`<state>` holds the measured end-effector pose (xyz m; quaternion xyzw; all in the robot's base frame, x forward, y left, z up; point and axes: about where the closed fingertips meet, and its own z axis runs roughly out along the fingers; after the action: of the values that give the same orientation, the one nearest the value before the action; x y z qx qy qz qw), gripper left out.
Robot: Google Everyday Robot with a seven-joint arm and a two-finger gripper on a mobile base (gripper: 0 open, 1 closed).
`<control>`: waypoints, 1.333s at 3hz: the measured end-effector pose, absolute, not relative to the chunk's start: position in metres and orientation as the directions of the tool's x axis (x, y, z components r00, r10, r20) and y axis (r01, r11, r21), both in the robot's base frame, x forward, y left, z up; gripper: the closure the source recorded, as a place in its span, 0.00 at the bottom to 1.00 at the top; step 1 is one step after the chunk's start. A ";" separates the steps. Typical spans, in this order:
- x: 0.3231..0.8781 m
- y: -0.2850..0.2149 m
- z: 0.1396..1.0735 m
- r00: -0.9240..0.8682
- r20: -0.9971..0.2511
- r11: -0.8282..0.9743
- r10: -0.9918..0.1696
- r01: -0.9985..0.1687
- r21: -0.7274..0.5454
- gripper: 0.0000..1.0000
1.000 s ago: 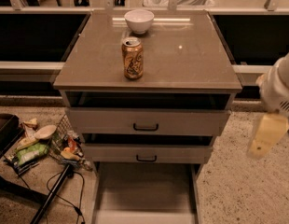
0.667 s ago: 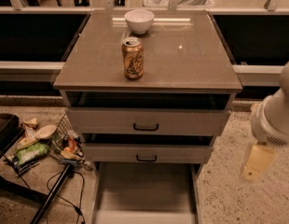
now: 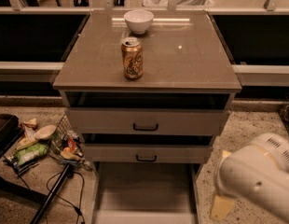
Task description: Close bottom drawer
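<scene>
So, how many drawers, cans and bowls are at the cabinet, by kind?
Drawers: 3, top drawer, middle drawer, bottom drawer (pulled out)
Soda can: 1
White bowl: 1
Total: 5
The gripper is at lower right, beside the bottom drawer.

The bottom drawer runs off the lower edge, handle unseen; the gripper, low at right, is blurred and half hidden behind the arm

This is looking like an office break area or test room: a drawer cabinet is standing on a speckled floor, carrying a soda can and white bowl; snack packets are lying at eight o'clock; the gripper is hanging at five o'clock.
</scene>
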<state>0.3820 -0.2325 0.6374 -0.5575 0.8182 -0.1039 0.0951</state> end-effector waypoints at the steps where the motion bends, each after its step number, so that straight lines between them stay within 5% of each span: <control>1: 0.363 -0.206 0.596 -0.304 0.006 0.289 -0.953 -0.914 -0.284 0.00; 4: 0.358 -0.189 0.522 -0.284 0.024 0.272 -0.958 -0.937 -0.220 0.00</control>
<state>0.3577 -0.1889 0.5217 -0.5956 0.7955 -0.0958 0.0566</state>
